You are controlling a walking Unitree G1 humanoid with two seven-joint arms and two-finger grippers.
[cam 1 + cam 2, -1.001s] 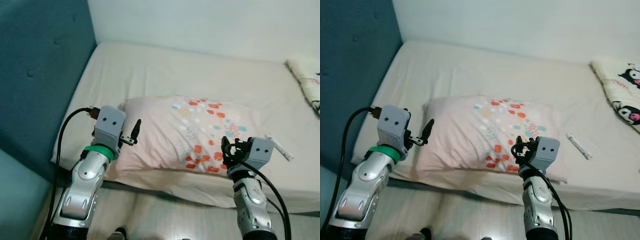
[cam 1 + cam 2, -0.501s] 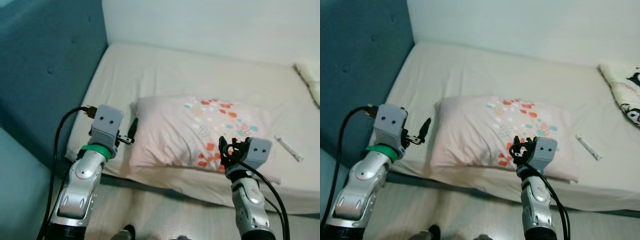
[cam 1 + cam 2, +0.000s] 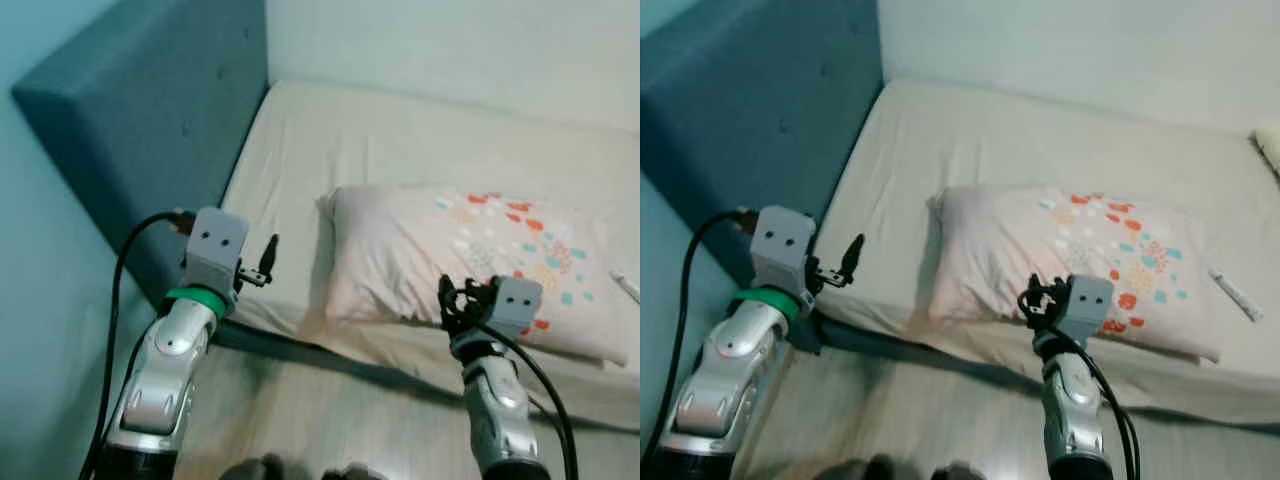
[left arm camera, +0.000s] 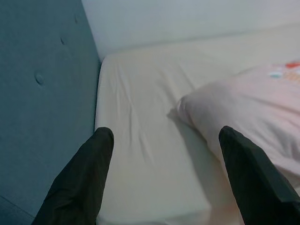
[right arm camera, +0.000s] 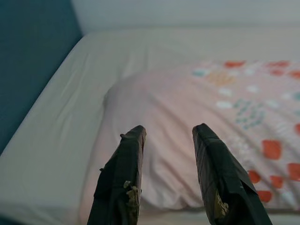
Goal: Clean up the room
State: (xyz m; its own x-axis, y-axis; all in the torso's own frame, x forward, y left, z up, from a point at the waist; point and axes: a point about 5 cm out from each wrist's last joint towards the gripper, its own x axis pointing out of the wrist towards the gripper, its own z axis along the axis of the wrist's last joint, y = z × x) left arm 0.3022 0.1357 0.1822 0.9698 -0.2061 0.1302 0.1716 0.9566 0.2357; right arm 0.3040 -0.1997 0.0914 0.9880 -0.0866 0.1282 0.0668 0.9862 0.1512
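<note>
Both arms are raised, forearms angled up toward the bed (image 3: 330, 150) from the floor side. The left pincer (image 3: 268, 262) sits at the bed's near corner, beside the teal headboard (image 3: 150, 130), its fingers (image 4: 89, 178) spread wide with nothing between them, pointing along the bare sheet. The right pincer (image 3: 1032, 300) hovers at the near edge of the mattress, just in front of the pillow (image 3: 470, 260); its fingers (image 5: 126, 168) stand narrowly apart, empty. The pillow, pale pink with red and teal spots, lies flat across the middle of the bed. Beyond its far end a small white tube (image 3: 1235, 293) rests on the sheet.
</note>
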